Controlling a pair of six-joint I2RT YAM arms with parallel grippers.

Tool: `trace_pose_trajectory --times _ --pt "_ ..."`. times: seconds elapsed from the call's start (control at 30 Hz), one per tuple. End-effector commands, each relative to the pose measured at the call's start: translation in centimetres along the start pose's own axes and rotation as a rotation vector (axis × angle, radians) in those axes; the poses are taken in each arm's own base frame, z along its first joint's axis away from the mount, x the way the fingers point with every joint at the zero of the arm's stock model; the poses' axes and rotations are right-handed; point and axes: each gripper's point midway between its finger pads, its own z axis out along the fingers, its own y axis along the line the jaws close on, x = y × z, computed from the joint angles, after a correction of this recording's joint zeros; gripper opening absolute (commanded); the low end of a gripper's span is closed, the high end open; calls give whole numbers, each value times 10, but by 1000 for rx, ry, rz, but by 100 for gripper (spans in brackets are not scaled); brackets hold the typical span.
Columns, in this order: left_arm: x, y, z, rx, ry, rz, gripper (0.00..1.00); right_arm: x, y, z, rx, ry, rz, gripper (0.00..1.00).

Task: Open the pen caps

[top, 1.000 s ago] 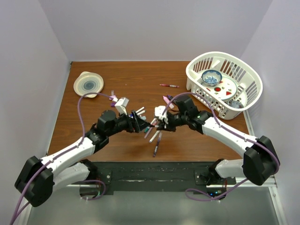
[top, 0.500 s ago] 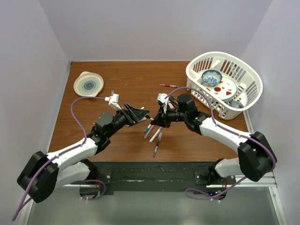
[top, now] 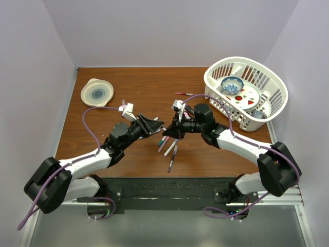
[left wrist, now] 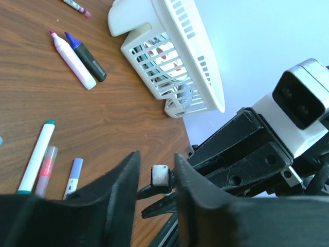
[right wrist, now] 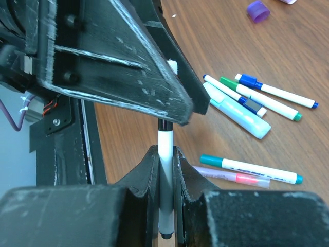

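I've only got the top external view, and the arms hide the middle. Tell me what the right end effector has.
Observer: Its wrist view shows the right end effector shut on a slim white-barrelled pen, clamped between its fingers.
Operator: Now report the left side.
Observer: The left end effector has its fingers on either side of that pen's white-tipped end; whether they pinch it I cannot tell.
Operator: Name any loose cap.
Observer: A purple cap lies by itself on the table.

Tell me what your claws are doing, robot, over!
Right claw shut on a pen. Left claw around its top end, grip unclear. Other pens lie apart, nothing in the way.
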Motion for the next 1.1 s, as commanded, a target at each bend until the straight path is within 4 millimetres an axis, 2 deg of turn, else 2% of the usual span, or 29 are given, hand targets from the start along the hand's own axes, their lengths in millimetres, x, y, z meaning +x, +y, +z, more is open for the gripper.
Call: trace_pose_trajectory --times 0.0,0.03,0.07,0.1,0.13,0.17,0.2,0.23,0.27,0.3,0.33,0.37,0.4,0.47,0.5,0.63,0.7,0.77,0.83,0.9,0.93,0.97,1.0,1.07 --pt "-19 -33 8 103 -65 19 16 -8 -1 3 7 -38 4 0" --pt "-21 -32 7 95 -73 20 4 -7 1 3 -4 -34 9 0" --pt "-27 -32 6 87 -92 26 0 -6 3 3 -15 -28 16 0" --pt "-34 -33 5 78 -120 52 0 -3 7 4 -40 -20 23 0" --pt "-57 -38 0 64 -204 67 0 0 10 4 -52 -14 30 0" --pt "-66 -27 -2 0 -229 82 0 2 11 4 -59 -10 31 0" --pt "-95 -37 -11 -10 -319 114 0 5 13 6 -70 -2 37 0" --pt "-116 -23 -19 -104 -406 121 0 8 14 6 -71 7 43 0" --pt "-133 -21 -27 -140 -470 142 0 9 14 7 -74 12 45 0" --pt "-159 -25 -40 -159 -560 141 0 11 13 8 -73 19 46 0" --pt "-172 -14 -47 -216 -601 139 0 14 12 8 -71 34 51 0" --pt "-182 -13 -53 -228 -624 132 0 14 11 8 -64 37 43 0" --pt "-202 -8 -61 -250 -669 126 0 15 10 8 -62 42 40 0" --pt "-206 0 -63 -262 -642 114 0 16 10 8 -58 49 27 0" --pt "-216 9 -69 -286 -659 108 0 17 10 7 -58 52 24 0" --pt "-222 33 -81 -328 -640 101 0 15 8 5 -44 58 -9 0" --pt "-224 53 -87 -388 -626 111 0 11 -1 3 10 52 -36 0" --pt "-207 83 -85 -478 -522 98 0 7 -19 -2 96 77 -58 0" --pt "-185 124 -86 -597 -423 31 0 5 -37 -11 137 118 -106 0" --pt "-166 161 -87 -693 -355 -24 0 5 -41 -18 111 140 -100 0" --pt "-160 174 -89 -730 -333 -46 0 2 -49 -24 122 129 -86 0" --pt "-154 181 -87 -733 -302 -59 0 1 -50 -27 120 119 -84 0" --pt "-148 197 -87 -767 -275 -86 0 -1 -51 -30 127 109 -90 0" --pt "-146 205 -82 -776 -249 -87 0 0 -55 -33 141 103 -91 0"
